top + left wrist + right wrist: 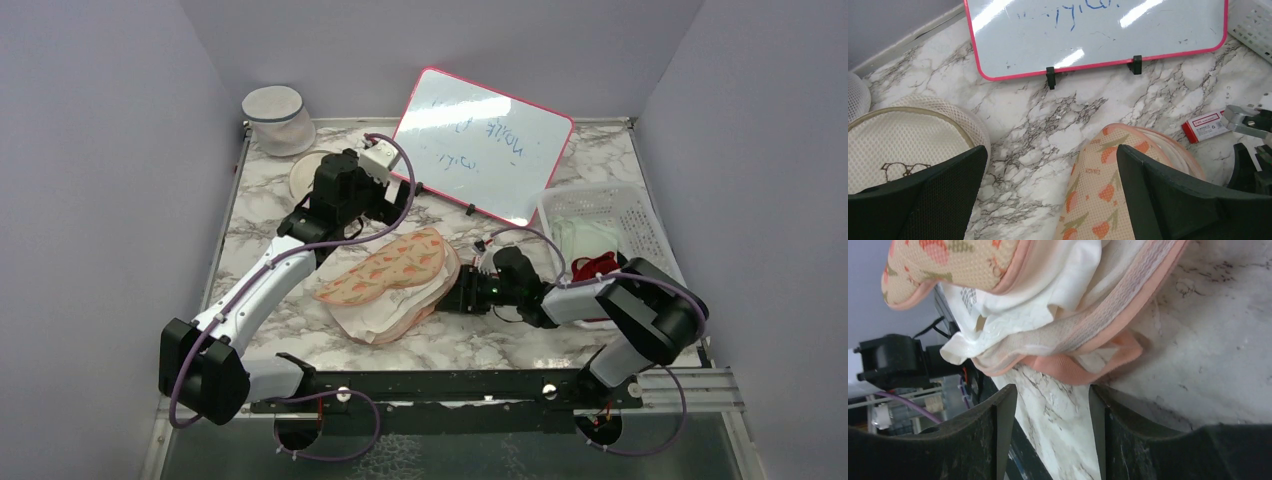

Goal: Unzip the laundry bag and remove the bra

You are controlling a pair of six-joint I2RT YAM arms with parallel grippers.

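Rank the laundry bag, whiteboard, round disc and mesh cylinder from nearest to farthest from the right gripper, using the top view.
1. laundry bag, just left of the right gripper
2. whiteboard, straight behind
3. round disc, back left
4. mesh cylinder, far back-left corner

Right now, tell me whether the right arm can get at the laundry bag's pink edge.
Probably yes: the right gripper is open, and the pink edging of the laundry bag lies just beyond its fingertips with nothing between. The bra lies inside the bag, away from that edge.
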